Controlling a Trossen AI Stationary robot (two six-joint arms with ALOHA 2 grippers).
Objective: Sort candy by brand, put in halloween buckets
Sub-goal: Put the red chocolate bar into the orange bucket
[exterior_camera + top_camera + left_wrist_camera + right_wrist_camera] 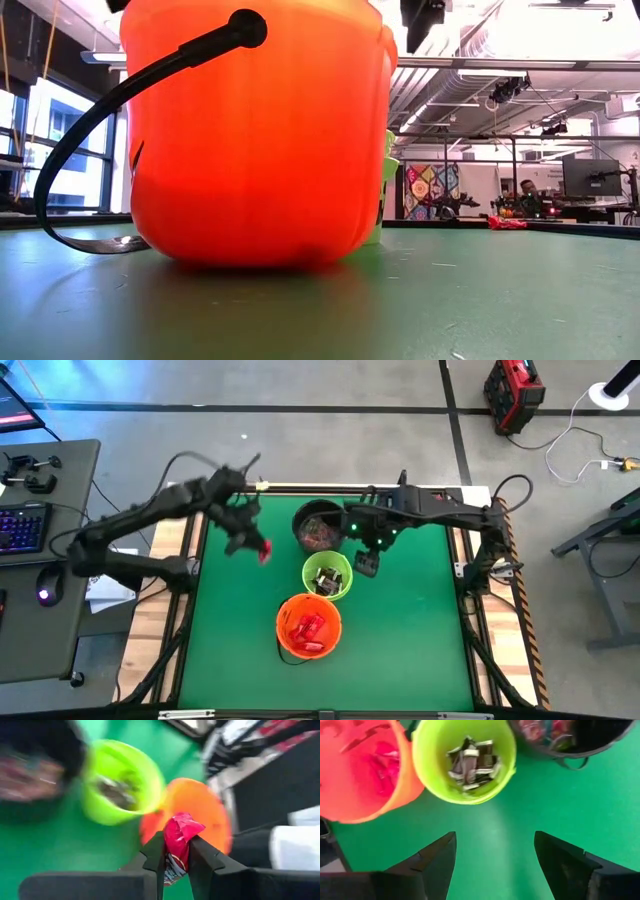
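Three buckets stand on the green table in a row: a black one (318, 526) holding multicoloured candy, a lime green one (327, 575) holding dark candy, an orange one (309, 625) holding red candy. My left gripper (262, 549) is above the table left of the buckets, shut on a red wrapped candy (177, 845). My right gripper (366, 561) hangs open and empty just right of the green bucket (465, 757). My left gripper pinches the red candy between its two fingers (155, 857). The candy's crinkled free end (184, 826) sticks out past the fingertips. The candy is lifted clear of the table.
The orange bucket (255, 130) with its black handle (110, 110) fills the low view. A red piece (507, 222) lies at the table's far side in that view. Bare green table lies to the buckets' left and right.
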